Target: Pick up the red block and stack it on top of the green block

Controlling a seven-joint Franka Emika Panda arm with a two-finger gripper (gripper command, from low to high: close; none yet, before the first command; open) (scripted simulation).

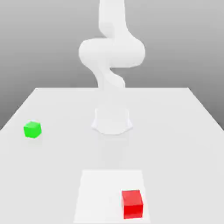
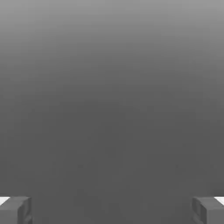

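The red block [image 1: 132,204] is a small bright red cube resting on the white table near its front edge, on the exterior view's right. The green block [image 1: 32,129] is a cube of about the same size, sitting farther back on the exterior view's left, well apart from the red one. In the hand view my gripper [image 2: 112,211] is open: its two grey fingertips [image 2: 15,210] stand far apart with nothing between them, and only plain grey background lies ahead. Neither block is touched.
The white arm [image 1: 111,52] rises from its round base [image 1: 112,120] at the table's middle and bends upward out of the picture. A lighter square patch [image 1: 100,192] marks the table under the red block. The table's [image 1: 175,131] far edge runs behind the base.
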